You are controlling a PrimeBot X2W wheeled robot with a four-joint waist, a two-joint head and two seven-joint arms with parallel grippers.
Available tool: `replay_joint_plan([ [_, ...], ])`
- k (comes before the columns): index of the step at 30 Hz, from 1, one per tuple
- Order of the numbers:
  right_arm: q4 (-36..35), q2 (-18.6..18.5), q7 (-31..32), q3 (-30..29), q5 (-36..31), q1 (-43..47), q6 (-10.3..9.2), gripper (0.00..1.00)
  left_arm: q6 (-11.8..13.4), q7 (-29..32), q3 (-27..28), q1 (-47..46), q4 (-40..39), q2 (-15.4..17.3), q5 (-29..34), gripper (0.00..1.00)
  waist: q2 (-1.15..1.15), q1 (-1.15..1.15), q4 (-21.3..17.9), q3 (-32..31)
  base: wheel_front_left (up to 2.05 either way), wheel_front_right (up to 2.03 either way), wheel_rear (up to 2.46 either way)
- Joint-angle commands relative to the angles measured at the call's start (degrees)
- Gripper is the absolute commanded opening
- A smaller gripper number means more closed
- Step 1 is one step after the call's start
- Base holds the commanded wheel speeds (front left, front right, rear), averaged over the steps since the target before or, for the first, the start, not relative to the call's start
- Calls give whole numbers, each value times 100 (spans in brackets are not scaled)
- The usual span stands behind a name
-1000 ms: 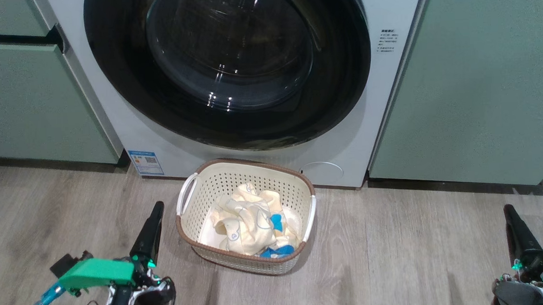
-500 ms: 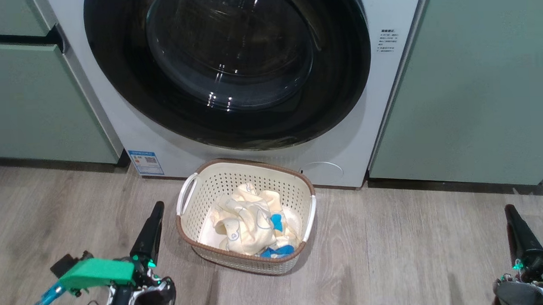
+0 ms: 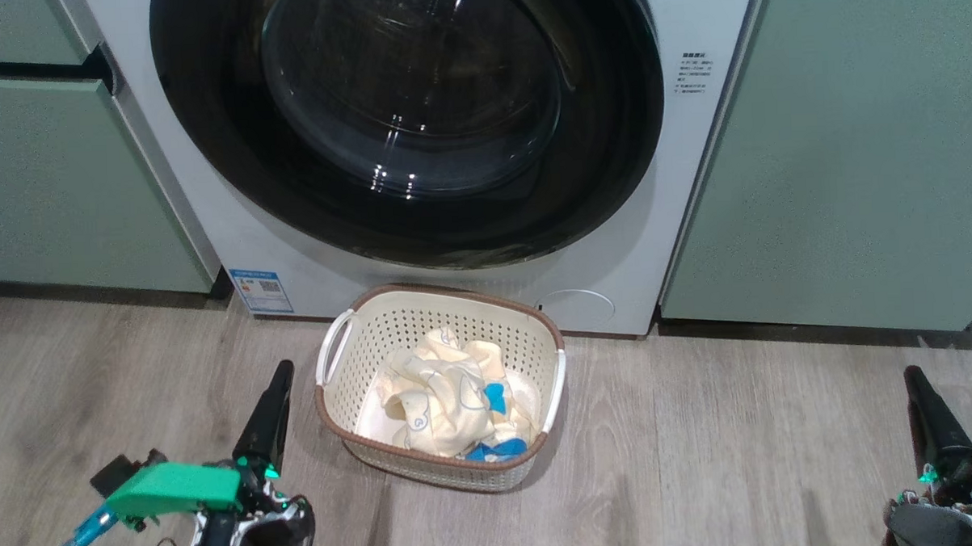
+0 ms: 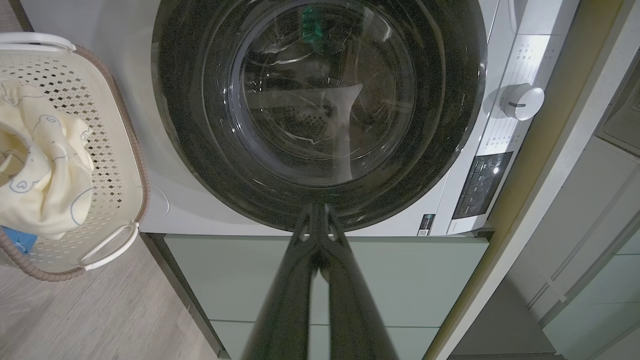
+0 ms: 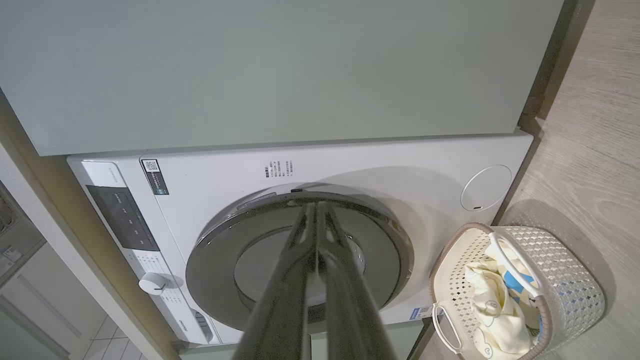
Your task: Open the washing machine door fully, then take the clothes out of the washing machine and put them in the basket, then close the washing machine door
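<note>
The washing machine door (image 3: 411, 90) is seen shut flat against the washing machine (image 3: 663, 242) in the upper middle of the head view, glass bowl facing outward. The basket (image 3: 423, 324) is set on the floor (image 3: 702, 443) just below, open side up, its handle-to-handle axis running left to right and dipping slightly rightward. The clothes (image 3: 442, 400) are heaped inside. The left gripper (image 3: 279, 381), lower left, and the right gripper (image 3: 914, 379), lower right, are closed and empty, fingers pointed up-frame.
</note>
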Motion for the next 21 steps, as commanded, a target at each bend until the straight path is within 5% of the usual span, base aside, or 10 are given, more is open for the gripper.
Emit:
replay_joint_plan([
  [1,-186,-59,33,73,-38,-315,20,0,-49,41,225,-318,-157,42,22,0,0,-1,0,0,0,0,0],
  [21,-184,-37,58,42,-64,-318,20,0,-49,53,240,-319,-157,31,34,0,0,-1,0,0,0,0,0],
])
